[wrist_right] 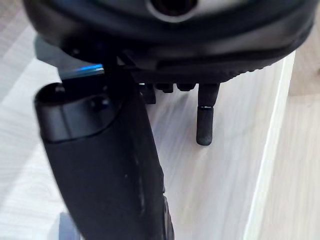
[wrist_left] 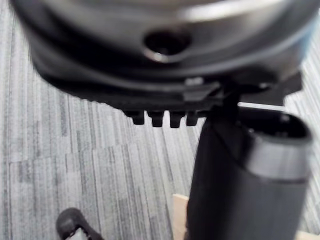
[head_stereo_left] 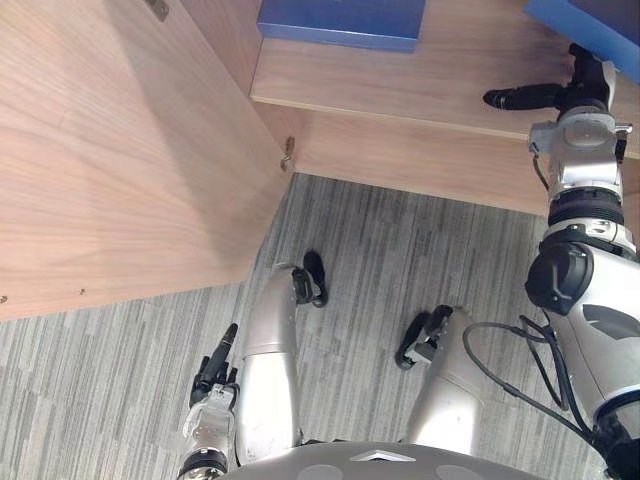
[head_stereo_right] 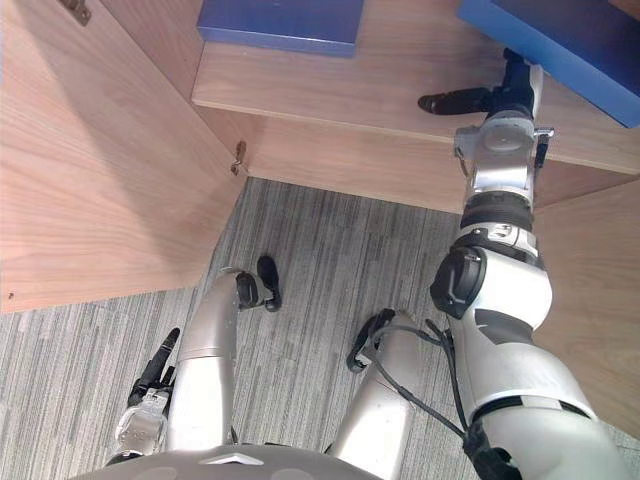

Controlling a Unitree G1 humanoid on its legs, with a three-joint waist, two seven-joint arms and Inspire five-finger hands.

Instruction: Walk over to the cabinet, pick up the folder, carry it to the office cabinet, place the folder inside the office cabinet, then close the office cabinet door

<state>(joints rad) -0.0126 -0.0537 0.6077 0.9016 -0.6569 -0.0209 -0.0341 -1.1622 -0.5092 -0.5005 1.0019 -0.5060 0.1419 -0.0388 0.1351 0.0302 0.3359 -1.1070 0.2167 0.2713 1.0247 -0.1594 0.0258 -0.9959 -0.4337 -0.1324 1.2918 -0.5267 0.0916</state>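
Observation:
A blue folder lies at the far right of the open office cabinet's wooden shelf, its near edge over my right hand. That hand reaches onto the shelf with its thumb spread out sideways, away from the folder. In the right wrist view the fingers are straight over bare wood, and a sliver of blue shows by the thumb's base. A second blue folder lies flat further left on the same shelf. My left hand hangs open low at my side.
The cabinet's wooden door stands swung open on the left, with a metal hinge at its inner edge. Grey striped carpet covers the floor before the cabinet. A wooden side panel rises at the right.

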